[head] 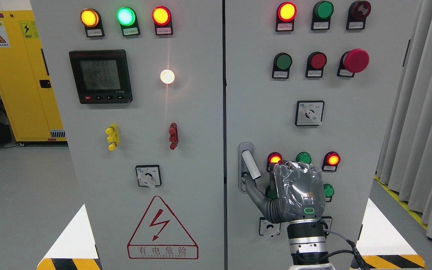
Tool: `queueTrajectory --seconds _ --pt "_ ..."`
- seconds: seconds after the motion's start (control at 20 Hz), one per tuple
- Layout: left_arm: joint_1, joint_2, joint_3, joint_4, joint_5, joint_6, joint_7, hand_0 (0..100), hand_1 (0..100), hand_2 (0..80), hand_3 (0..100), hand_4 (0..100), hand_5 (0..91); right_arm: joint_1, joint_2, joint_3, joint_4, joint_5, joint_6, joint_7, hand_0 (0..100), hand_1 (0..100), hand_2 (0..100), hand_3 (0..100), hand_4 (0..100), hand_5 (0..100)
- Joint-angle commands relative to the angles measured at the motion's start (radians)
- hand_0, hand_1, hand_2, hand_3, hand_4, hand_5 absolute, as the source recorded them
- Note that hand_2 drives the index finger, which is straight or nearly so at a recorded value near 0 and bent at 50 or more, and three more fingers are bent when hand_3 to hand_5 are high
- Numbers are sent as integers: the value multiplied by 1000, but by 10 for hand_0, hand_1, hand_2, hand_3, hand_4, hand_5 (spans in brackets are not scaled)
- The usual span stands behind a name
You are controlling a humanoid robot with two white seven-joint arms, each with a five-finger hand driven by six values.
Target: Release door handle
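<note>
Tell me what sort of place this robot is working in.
Likely an industrial electrical room or training lab: a grey control cabinet with indicator lamps, a high-voltage warning triangle, and a yellow safety cabinet beside it.

three selector switches, one meter (lit)

The right hand is covered by a grey shell wrapped in glossy, crinkled clear film, and a small green-lit oval ring is set into its back near the wrist. The thumb base is sheathed in a ribbed grey bellows. Below, a black cylindrical wrist section with a silver metal band is seen, and thin black and grey cables are looped beside it.
</note>
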Motion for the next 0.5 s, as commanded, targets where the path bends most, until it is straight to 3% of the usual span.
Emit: queueTrajectory --seconds 0.0,0.45 --pt "0 0 0 -12 1 1 0 120 556 0 0 0 0 -1 -1 -7 -7 0 2 -2 364 317 946 1000 1000 1000" --pt "0 0 0 -12 1 1 0 120 556 0 0 0 0 1 -1 -7 -7 0 2 0 401 348 944 1000 1000 1000"
